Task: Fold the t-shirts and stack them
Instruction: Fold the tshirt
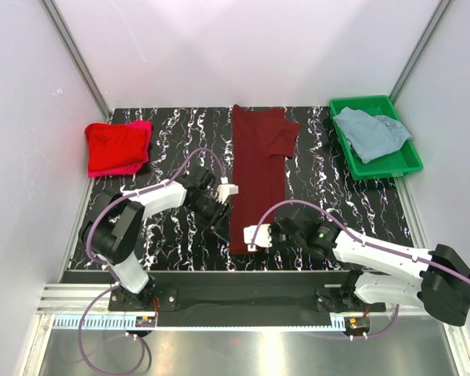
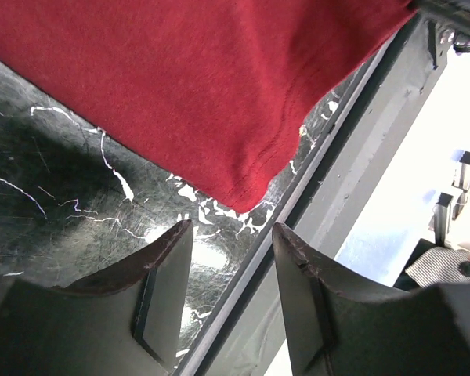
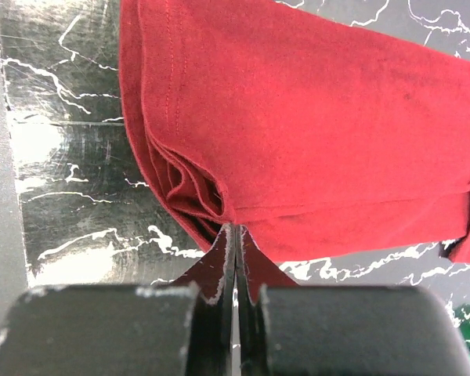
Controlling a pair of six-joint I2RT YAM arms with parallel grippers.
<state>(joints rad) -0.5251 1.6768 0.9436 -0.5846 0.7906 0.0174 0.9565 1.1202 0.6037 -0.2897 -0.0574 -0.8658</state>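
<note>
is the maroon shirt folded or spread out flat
Partly folded: the maroon shirt lies as a long narrow strip with one sleeve sticking out, and the right wrist view shows stacked layers at its near edge.

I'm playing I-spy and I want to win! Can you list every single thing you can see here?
dark maroon cloth t-shirt: one, dark red, a long folded strip in the middle of the table
bright red cloth t-shirt: one, red, folded, far left, on top of the pink one
pink cloth t-shirt: one, pink, under the red one, only its edges showing
dusty grey-blue cloth t-shirt: one, grey-blue, crumpled in the tray
green plastic tray: one, green, far right
black white-veined table: one, under everything
left gripper: one, dark fingers, open and empty, near the maroon shirt's near corner
right gripper: one, dark fingers, shut on the maroon shirt's edge
</note>
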